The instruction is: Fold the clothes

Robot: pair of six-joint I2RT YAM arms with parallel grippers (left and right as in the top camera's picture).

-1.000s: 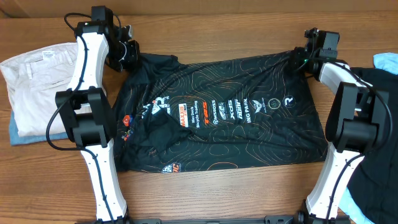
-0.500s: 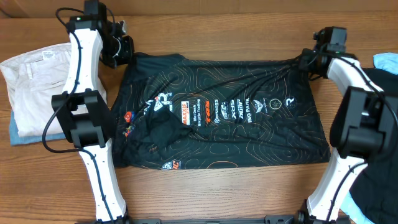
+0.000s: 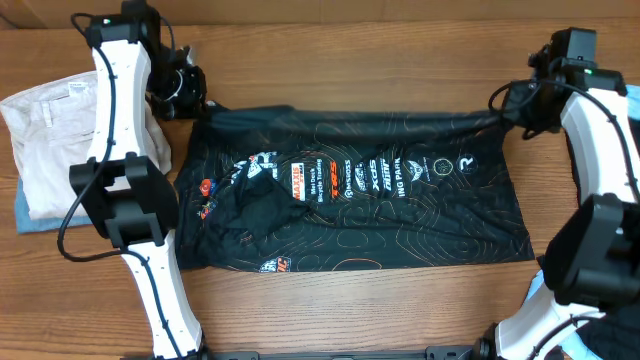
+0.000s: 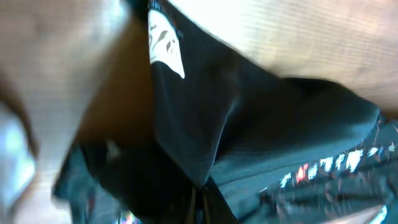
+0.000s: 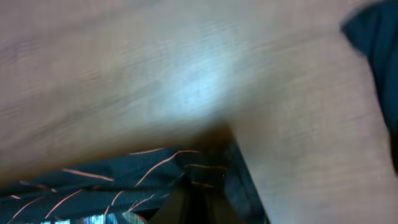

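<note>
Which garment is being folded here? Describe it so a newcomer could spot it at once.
On the wooden table, look at the middle. The top lies spread there, its far corners pinched by the left hand and right hand. It is black with thin orange contour lines and a row of logos, unlike the plain white garment at the left.

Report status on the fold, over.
Status: left tool shut on shirt corner, right tool likewise. Shirt spread, far edge taut. Leftward, white garment, apart.

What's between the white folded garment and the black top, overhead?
The left arm stands between the white garment and the black top; the overhead view shows it.
</note>
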